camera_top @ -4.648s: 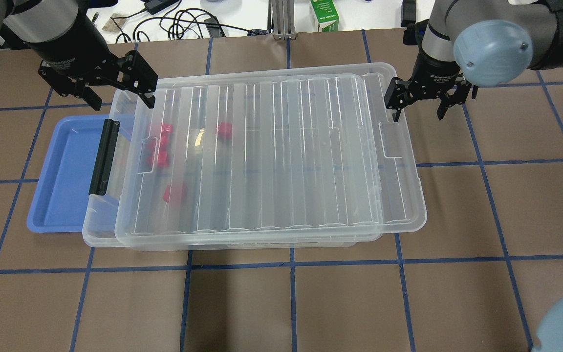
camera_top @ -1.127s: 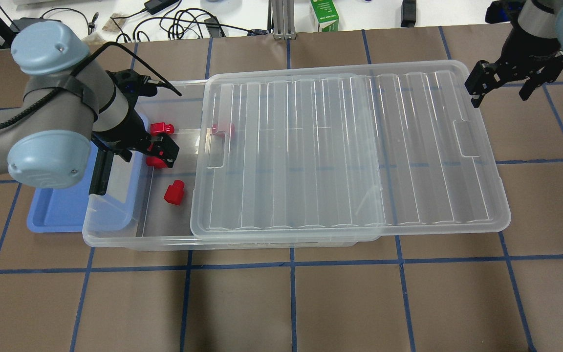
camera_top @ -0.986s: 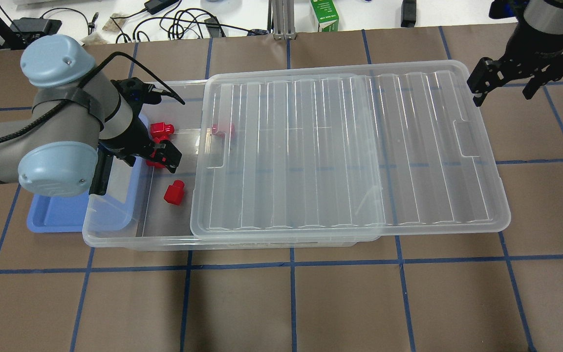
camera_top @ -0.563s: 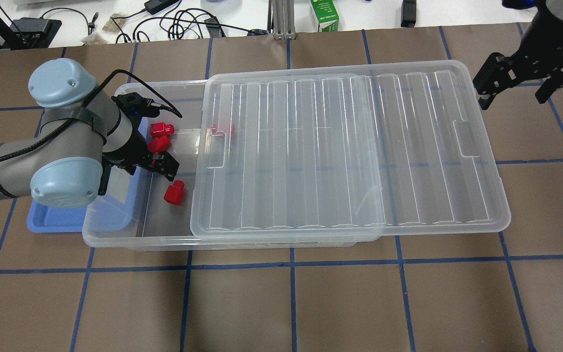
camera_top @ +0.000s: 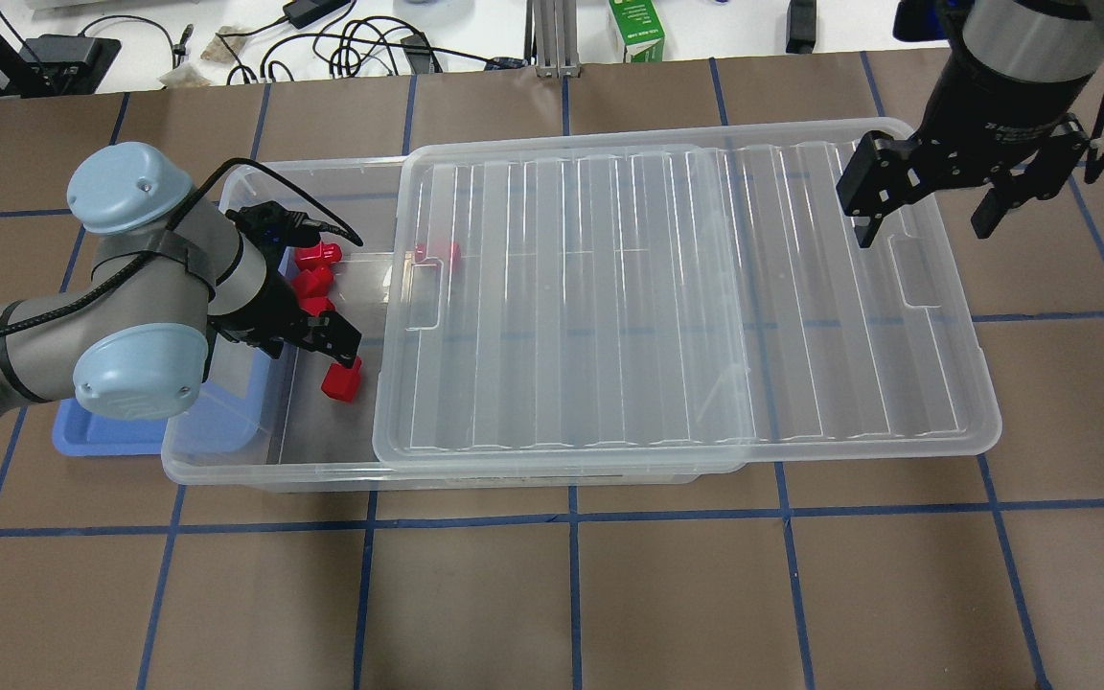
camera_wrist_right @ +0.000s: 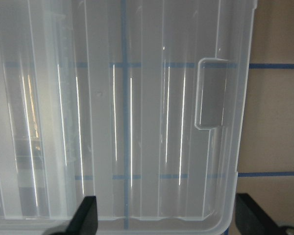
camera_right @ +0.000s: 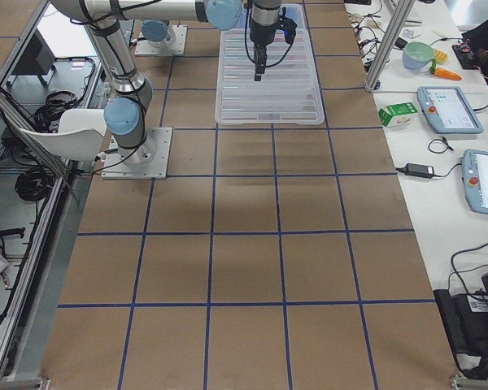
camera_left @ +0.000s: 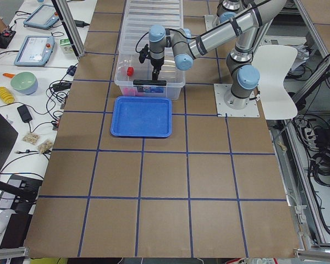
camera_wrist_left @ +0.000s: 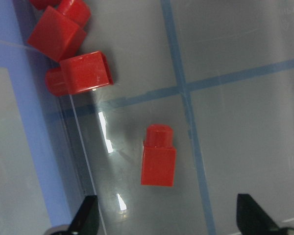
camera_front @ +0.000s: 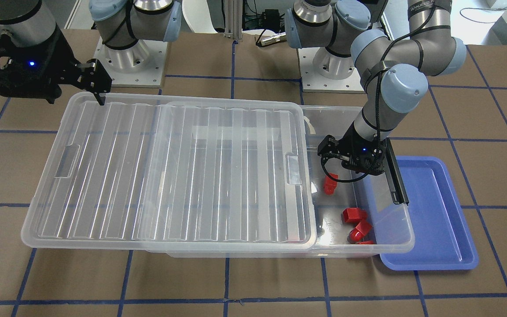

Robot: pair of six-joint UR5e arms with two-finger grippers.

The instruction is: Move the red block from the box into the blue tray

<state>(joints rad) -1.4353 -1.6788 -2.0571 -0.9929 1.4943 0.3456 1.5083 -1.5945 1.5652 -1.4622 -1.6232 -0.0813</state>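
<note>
The box point(camera_top: 255, 474) is a clear bin whose ribbed lid point(camera_top: 686, 297) is slid to the right, leaving its left end open. Several red blocks lie in that open end. One red block point(camera_top: 341, 377) lies alone, and it shows in the left wrist view point(camera_wrist_left: 158, 157) too. My left gripper point(camera_top: 327, 337) is open and empty, reaching into the bin just above this block, which lies between its fingertips point(camera_wrist_left: 88, 215) and a little ahead. The blue tray point(camera_top: 102, 431) sits partly under the box's left end. My right gripper point(camera_top: 924, 230) is open and empty above the lid's right end.
Other red blocks point(camera_top: 314, 268) cluster near the bin's far left wall, and one point(camera_top: 437, 252) lies under the lid's edge. The black latch bar point(camera_front: 395, 176) hangs at the bin's tray end. Cables and a green carton point(camera_top: 636, 29) lie beyond the table's far edge.
The lid has slid right, uncovering the blocks. My left gripper entered the bin and moved from the block cluster toward the lone block. My right gripper moved left over the lid.
</note>
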